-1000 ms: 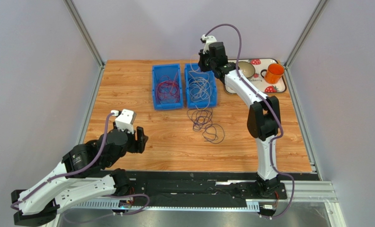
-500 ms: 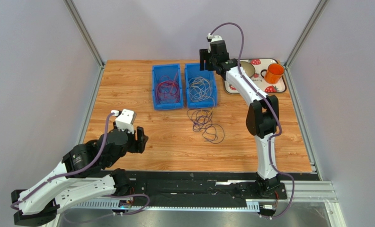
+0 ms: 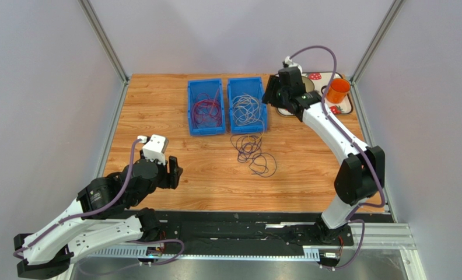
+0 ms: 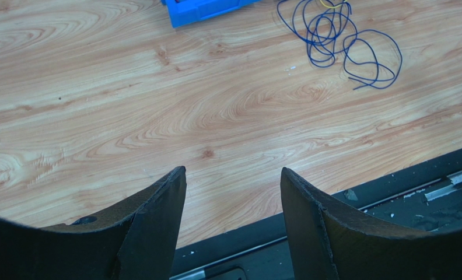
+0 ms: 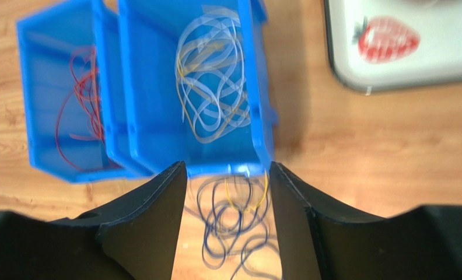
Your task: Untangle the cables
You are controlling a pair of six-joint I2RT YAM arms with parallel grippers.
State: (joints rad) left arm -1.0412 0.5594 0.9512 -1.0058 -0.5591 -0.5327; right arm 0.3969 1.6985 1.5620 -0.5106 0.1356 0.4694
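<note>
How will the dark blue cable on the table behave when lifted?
Likely floppy: the dark blue cable lies in loose thin loops, so it should droop. Probably light. The yellow cable crossing it may drag along.

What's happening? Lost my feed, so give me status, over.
Left gripper, right gripper open, empty. Red cables, white cables in blue bins; dark blue cable tangled on table. Nothing blocking it.

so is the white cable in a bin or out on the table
In a bin: the white cable lies looped inside the blue bin nearest the tray.
</note>
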